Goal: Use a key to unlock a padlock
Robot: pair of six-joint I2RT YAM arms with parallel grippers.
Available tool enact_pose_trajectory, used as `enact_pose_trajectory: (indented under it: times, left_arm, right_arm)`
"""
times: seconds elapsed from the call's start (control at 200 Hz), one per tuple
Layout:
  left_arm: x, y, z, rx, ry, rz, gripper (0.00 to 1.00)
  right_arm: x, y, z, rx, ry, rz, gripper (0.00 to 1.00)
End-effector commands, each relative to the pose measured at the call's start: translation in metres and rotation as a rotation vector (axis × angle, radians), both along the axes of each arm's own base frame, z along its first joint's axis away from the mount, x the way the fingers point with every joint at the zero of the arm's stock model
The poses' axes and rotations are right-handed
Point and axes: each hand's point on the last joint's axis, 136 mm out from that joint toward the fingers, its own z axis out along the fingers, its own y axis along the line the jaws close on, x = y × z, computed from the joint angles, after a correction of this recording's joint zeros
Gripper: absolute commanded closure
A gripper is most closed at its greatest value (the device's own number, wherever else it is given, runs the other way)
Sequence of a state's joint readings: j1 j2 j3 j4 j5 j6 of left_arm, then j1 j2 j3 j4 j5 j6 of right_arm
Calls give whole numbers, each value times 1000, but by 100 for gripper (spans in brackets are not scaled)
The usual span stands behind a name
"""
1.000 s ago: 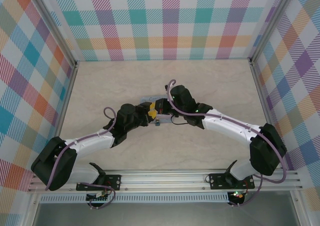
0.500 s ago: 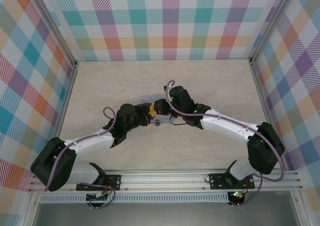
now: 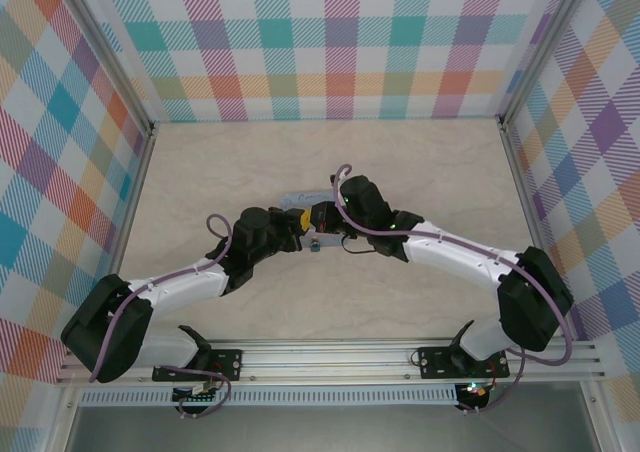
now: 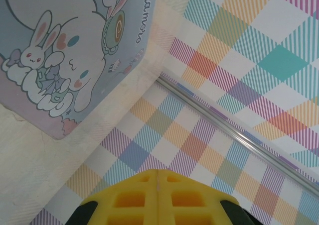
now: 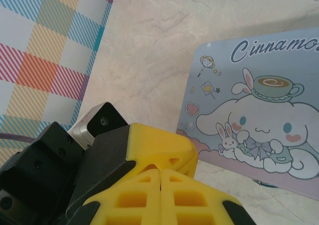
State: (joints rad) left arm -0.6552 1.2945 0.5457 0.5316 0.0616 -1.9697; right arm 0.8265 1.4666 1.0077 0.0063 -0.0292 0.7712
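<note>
Padlock [image 3: 314,243]: tiny, blue body, detail unclear.

From my remote station: my left hand [image 4: 157,184], yellow fingers [image 4: 129,201] pressed together, faces the plaid wall [image 4: 239,80] and its metal rail [image 4: 234,135]; a pale blue cartoon tin [image 4: 70,51] rests on the desk [image 4: 30,172], upper left.

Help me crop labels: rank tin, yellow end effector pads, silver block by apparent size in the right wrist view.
1. tin, cropped
2. yellow end effector pads, enlarged by nearness
3. silver block
</note>
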Motion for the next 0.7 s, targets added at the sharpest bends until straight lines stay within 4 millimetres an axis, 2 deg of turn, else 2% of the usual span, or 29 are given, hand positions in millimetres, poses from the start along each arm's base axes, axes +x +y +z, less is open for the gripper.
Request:
enact_pose_trajectory:
  times: [0.0,0.09,0.215,0.38,0.695]
  left_arm:
    - [-1,-1,5,-221,156,82,99]
    - [-1,-2,5,-217,154,82,96]
    - [0,-3,5,-215,154,78,83]
    - [1,-3,6,-215,148,78,82]
    - [1,-2,3,-212,149,83,86]
  right_arm:
    - [-3,-7,9,4,-26,-23,100]
    - [-3,-9,7,1,-24,-25,100]
    - [-4,-8,5,3,-16,-18,100]
    - [-5,-7,4,2,-10,-14,100]
    - [-5,-7,4,5,-9,-14,100]
